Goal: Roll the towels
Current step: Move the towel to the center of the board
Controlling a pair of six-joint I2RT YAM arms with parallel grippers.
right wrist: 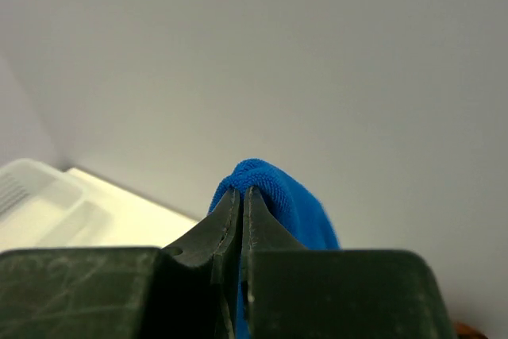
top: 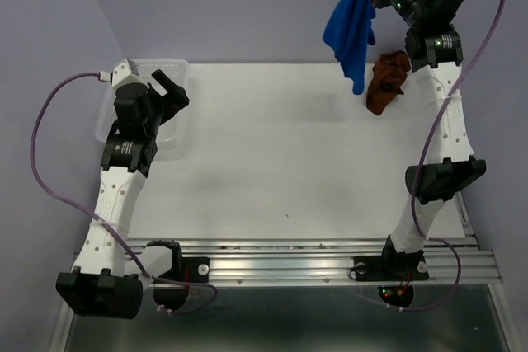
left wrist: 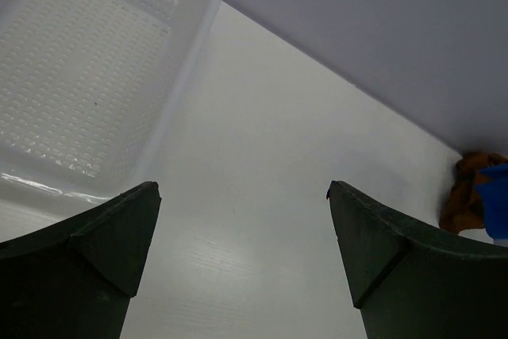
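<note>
Right claw [right wrist: 240, 193] pinches the bright blue cloth towel [top: 351, 29] aloft beside the crumpled rust-brown cloth towel [top: 388, 82] (left claw [left wrist: 242, 190] gapes wide).

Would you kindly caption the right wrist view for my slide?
Right gripper shut on a bright blue cloth towel.

Blue towel [right wrist: 287, 202] mostly behind jaws (right wrist), basket [left wrist: 87, 77] cropped
</note>
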